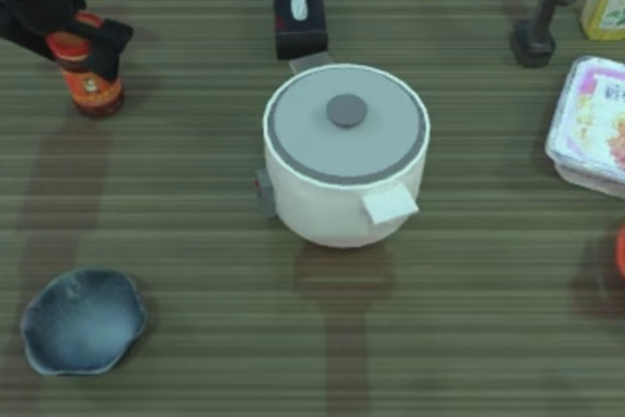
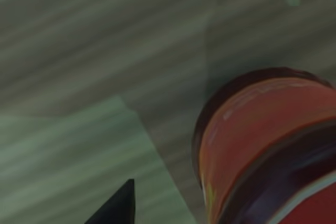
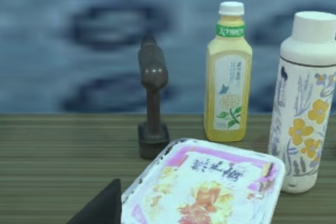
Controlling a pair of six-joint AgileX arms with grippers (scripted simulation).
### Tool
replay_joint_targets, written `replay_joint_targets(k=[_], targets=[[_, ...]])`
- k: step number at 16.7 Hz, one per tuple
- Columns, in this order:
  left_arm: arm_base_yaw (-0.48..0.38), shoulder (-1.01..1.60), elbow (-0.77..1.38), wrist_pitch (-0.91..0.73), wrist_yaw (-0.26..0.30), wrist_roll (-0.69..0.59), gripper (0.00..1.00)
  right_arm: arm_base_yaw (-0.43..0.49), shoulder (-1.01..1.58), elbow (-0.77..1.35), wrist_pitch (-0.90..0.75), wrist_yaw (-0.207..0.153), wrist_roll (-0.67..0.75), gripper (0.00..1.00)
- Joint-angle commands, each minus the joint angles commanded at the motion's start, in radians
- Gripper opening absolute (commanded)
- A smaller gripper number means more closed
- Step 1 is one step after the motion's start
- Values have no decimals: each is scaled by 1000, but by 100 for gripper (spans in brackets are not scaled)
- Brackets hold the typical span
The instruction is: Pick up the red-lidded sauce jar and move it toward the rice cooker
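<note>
The red-lidded sauce jar (image 1: pixel 90 77) stands at the far left of the table, a dark jar with an orange-red lid and a red label. My left gripper (image 1: pixel 82 36) straddles its top, with black fingers on both sides of the lid. In the left wrist view the jar (image 2: pixel 262 145) fills one side, and one dark fingertip (image 2: pixel 123 203) stands apart from it with table showing between. The rice cooker (image 1: pixel 347 148), white with a grey-ringed lid and a dark knob, sits mid-table, well right of the jar. My right gripper (image 3: pixel 168 219) is parked out of the top view, one fingertip (image 3: pixel 105 205) showing.
A crinkled blue-grey bowl (image 1: pixel 83 321) lies at front left. A black box (image 1: pixel 300 15) stands just behind the cooker. At the right are a dark tool (image 1: pixel 542 7), a yellow bottle (image 3: pixel 228 77), a flowered white flask (image 3: pixel 304 103) and a printed food tray (image 1: pixel 591 124).
</note>
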Motion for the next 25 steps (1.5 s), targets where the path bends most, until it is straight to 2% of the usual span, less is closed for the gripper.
replay_joint_targets(k=[10,20,25], targets=[[0,0,0,0,0,0,2,0,0,0,0,0,0,100],[4,-2,-2,0,0,2,0,0,0,0,0,0,0,100],[10,-159,-167,18,-2,2,0,0,0,0,0,0,0,100]])
